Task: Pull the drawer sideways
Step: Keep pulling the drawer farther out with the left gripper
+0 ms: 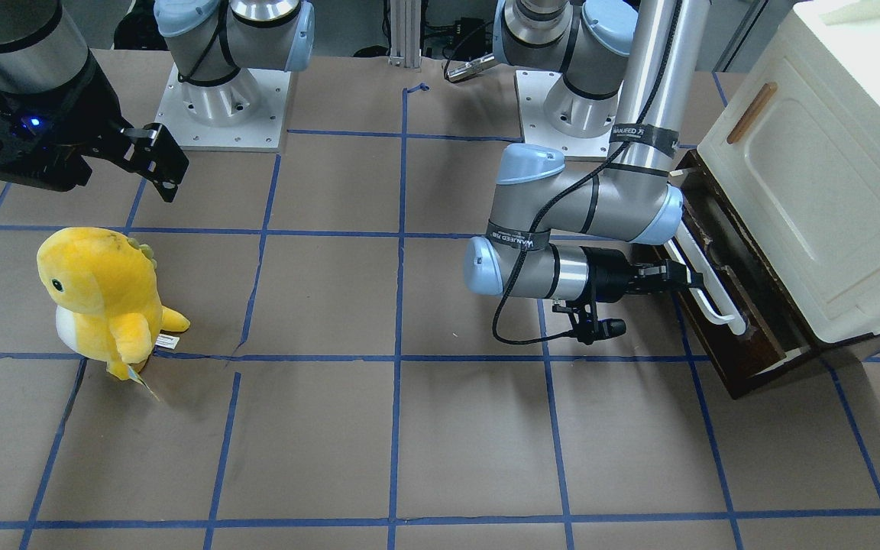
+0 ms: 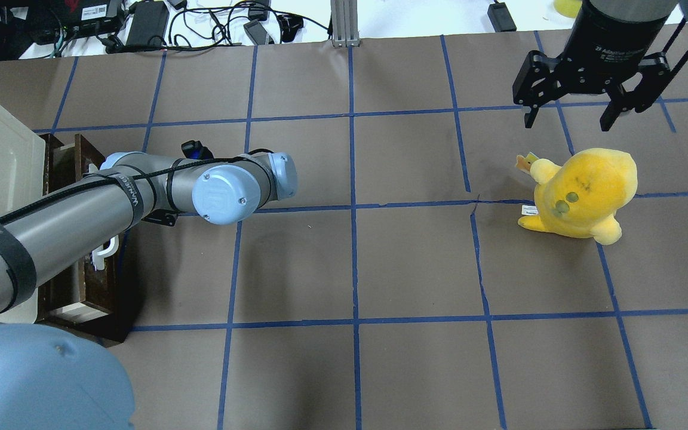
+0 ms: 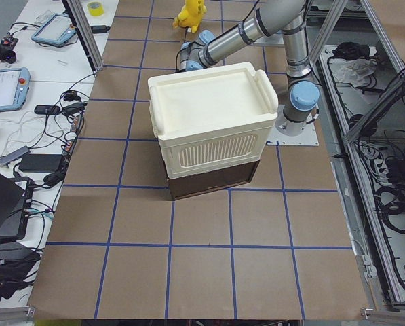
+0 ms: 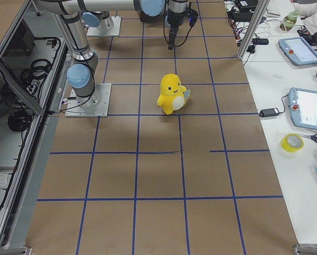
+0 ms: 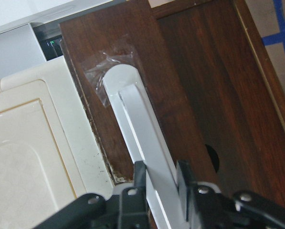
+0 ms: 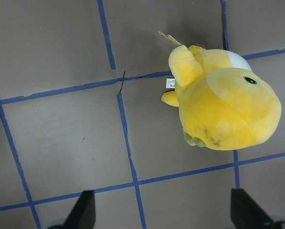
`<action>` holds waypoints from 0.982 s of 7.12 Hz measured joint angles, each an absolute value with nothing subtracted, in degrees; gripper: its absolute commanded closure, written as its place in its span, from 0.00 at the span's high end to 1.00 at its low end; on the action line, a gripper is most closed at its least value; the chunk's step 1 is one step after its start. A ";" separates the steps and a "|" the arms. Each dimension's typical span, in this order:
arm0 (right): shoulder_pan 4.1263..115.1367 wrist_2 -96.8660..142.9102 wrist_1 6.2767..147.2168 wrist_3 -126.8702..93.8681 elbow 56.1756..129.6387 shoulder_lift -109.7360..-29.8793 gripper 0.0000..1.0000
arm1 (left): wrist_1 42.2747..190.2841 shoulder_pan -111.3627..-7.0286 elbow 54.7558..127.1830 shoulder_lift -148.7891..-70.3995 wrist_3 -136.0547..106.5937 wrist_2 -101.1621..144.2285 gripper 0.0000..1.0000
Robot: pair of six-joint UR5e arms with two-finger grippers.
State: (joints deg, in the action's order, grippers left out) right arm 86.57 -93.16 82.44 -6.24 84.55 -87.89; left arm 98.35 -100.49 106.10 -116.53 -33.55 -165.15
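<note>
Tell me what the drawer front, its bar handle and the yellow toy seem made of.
Drawer front: dark-stained wood, visible grain, chipped edge.
Bar handle: smooth white, glossy; plastic or painted metal, unclear.
Yellow toy: soft plush fabric, fuzzy surface, sewn tag.

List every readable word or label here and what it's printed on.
"WANJEED": black strap on the left arm.
"Adaptive": label on the right hand body; rest blurred.
Tag on the plush toy: too small to read.
</note>
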 measured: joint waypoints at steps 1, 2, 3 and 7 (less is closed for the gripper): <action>86.57 -93.16 82.44 -6.24 84.55 -87.89 1.00 | 98.35 -100.55 106.11 -116.65 -33.56 -165.14 0.17; 86.56 -93.16 82.44 -6.24 84.55 -87.89 1.00 | 98.35 -100.72 106.14 -116.72 -33.57 -165.08 0.17; 86.54 -93.16 82.44 -6.24 84.55 -87.89 1.00 | 98.37 -101.13 106.16 -116.77 -33.57 -164.99 0.17; 86.57 -93.16 82.44 -6.24 84.55 -87.89 1.00 | 98.44 -101.96 106.17 -116.84 -33.57 -165.04 0.17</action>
State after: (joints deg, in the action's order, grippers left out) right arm 86.57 -93.16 82.44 -6.24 84.55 -87.89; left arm 98.44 -101.96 106.17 -116.84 -33.57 -165.04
